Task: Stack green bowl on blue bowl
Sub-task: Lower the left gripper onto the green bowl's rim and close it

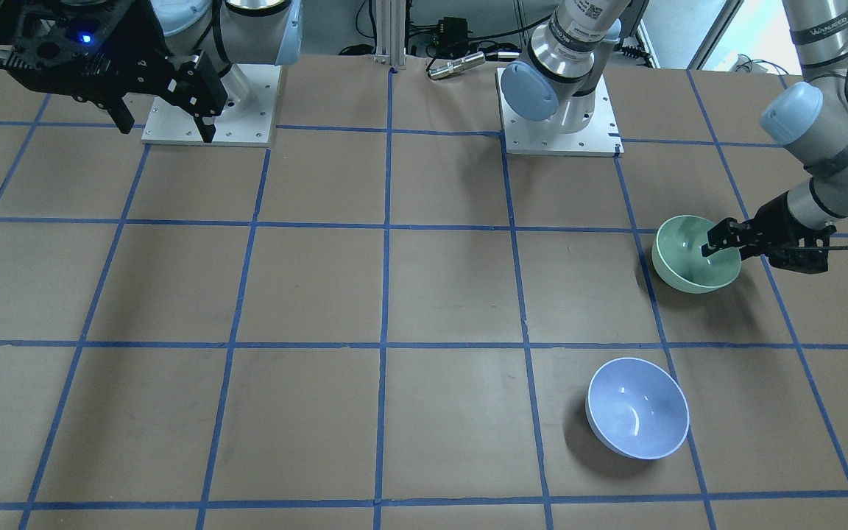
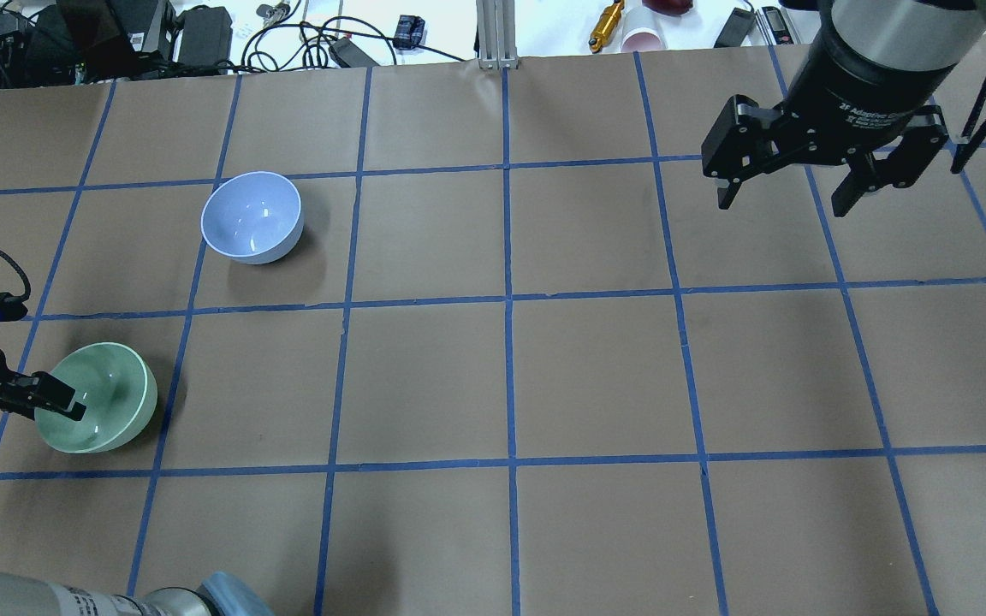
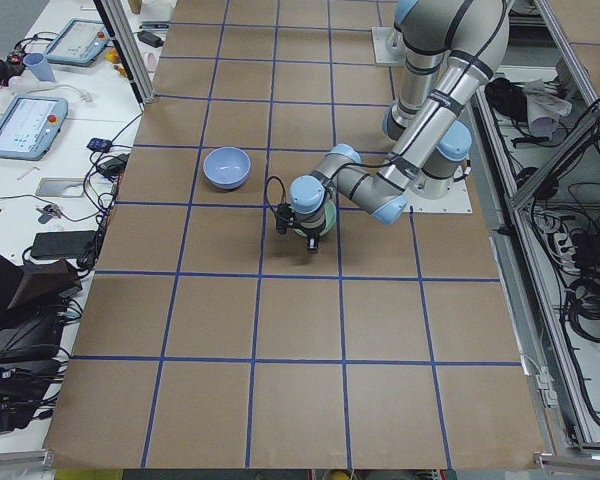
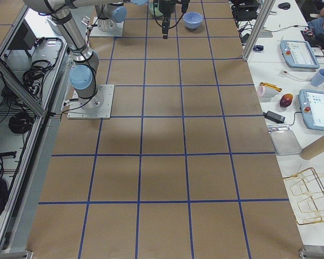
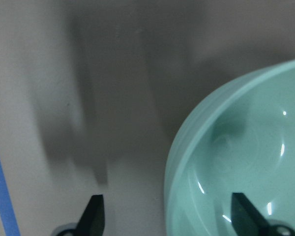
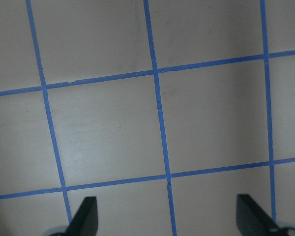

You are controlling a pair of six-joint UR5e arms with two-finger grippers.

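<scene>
The green bowl (image 2: 108, 402) sits upright on the table at the robot's near left; it also shows in the front view (image 1: 682, 261) and the left wrist view (image 5: 246, 147). My left gripper (image 2: 46, 399) is open and straddles its rim: one finger (image 5: 246, 214) is inside the bowl, the other finger (image 5: 93, 216) is outside, and neither visibly clamps the rim. The blue bowl (image 2: 252, 216) stands upright and empty about one grid square further out (image 1: 637, 408). My right gripper (image 2: 788, 192) is open and empty, held high over the far right.
The table is brown paper with a blue tape grid (image 2: 507, 299). Cables, tools and a cup (image 2: 640, 38) lie beyond the far edge. The two arm bases (image 1: 560, 132) stand at the robot's side.
</scene>
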